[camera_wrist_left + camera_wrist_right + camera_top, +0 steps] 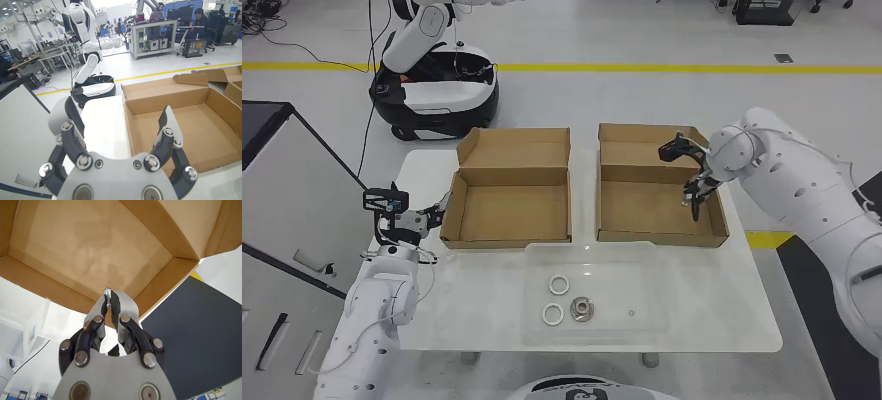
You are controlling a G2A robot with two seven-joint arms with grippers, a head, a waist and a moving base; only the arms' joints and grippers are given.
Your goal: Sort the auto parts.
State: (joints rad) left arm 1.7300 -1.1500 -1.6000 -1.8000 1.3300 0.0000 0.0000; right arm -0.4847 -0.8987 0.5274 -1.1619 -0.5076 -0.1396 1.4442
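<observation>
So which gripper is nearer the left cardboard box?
Left. The left gripper is just outside the left cardboard box; the right gripper, holding a bolt, is over the right box.

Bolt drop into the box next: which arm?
Right. The right pincer is shut on the bolt over a cardboard box; the left pincer is open, empty, beside the other box.

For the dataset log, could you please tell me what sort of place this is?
Most likely a robotics lab or test hall: a second white robot stands beyond the table, a yellow floor line runs past, and benches with monitors fill the background.
</observation>
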